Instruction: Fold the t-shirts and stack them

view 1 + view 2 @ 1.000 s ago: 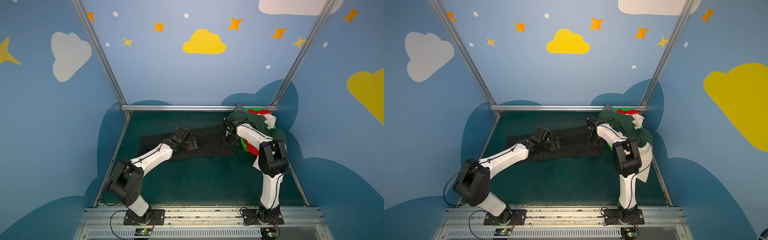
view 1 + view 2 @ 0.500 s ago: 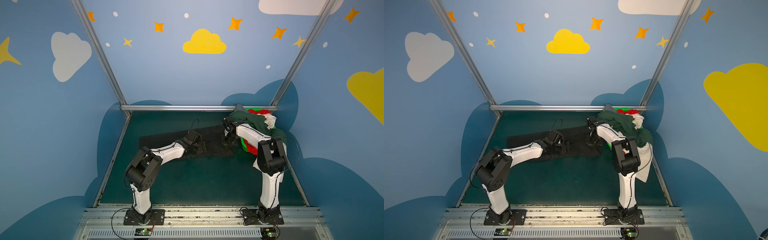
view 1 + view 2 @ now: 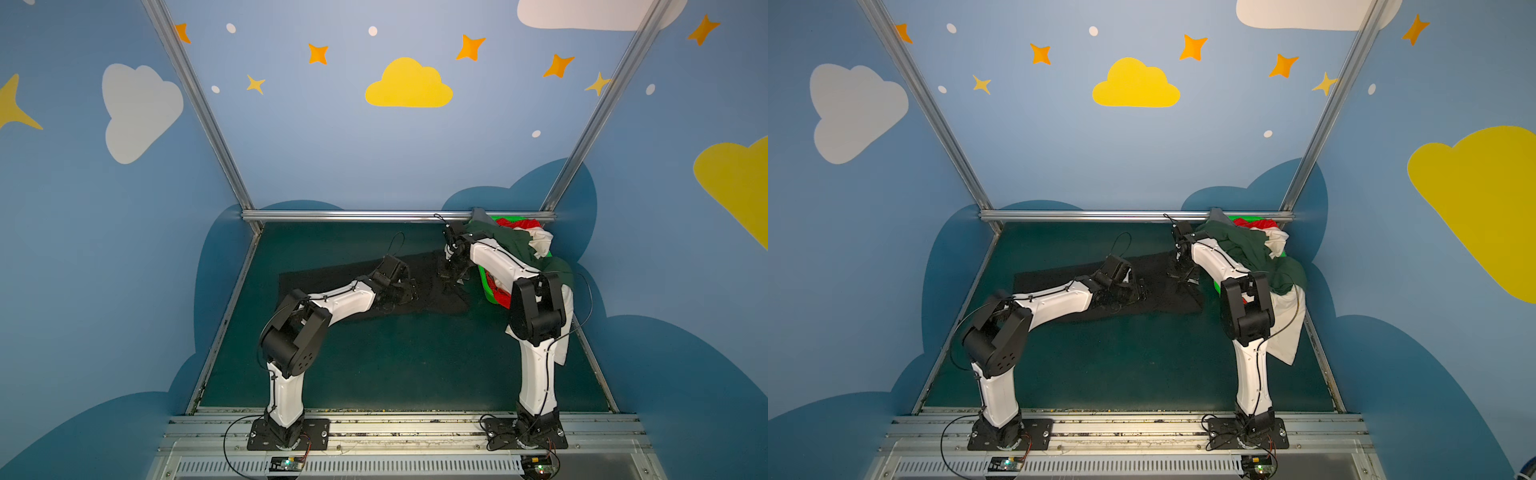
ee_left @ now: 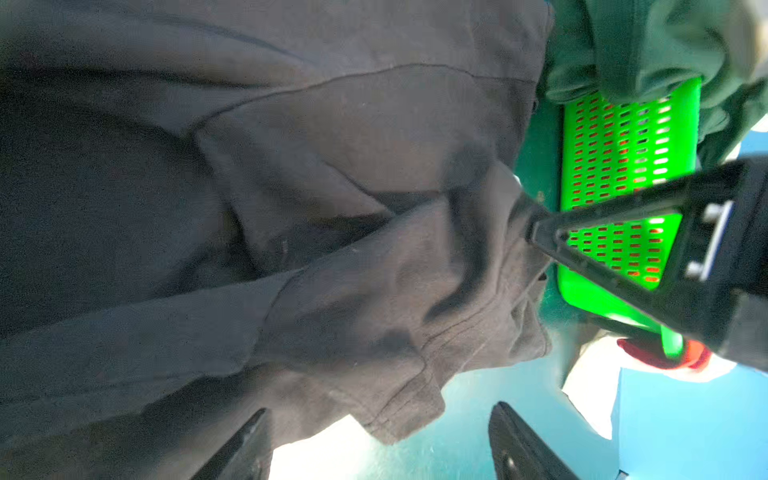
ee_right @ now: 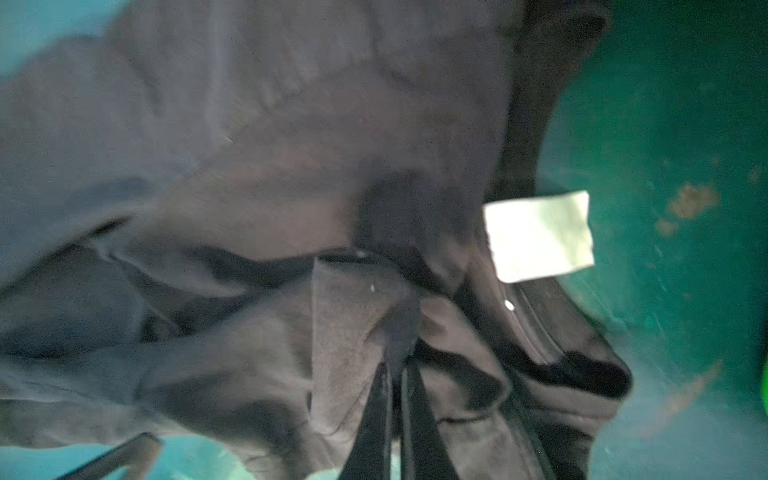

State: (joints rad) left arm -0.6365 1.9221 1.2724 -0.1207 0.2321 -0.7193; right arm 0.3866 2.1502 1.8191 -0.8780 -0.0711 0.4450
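Note:
A black t-shirt (image 3: 353, 274) (image 3: 1059, 278) lies spread on the green table in both top views. My left gripper (image 3: 399, 291) (image 3: 1133, 291) hovers low over its front middle. In the left wrist view the left gripper (image 4: 382, 440) is open, and a sleeve hem (image 4: 407, 411) lies between its fingers (image 4: 519, 444), apart from them. My right gripper (image 3: 451, 276) (image 5: 397, 374) is shut on a raised fold of the black t-shirt (image 5: 353, 316) at its right end, beside a white label (image 5: 540, 237). Dark green (image 3: 511, 245), red (image 3: 515, 224) and white (image 3: 542, 243) t-shirts are piled in the basket.
A bright green plastic basket (image 3: 486, 286) (image 4: 615, 137) stands at the back right, close to the right gripper. A white shirt (image 3: 1287, 328) hangs out of it behind the right arm. A metal rail (image 3: 353, 215) bounds the back, and blue walls close both sides.
My left arm has swung right along the black t-shirt, and its jaws have narrowed somewhat. The right gripper has shut on the shirt's right end.

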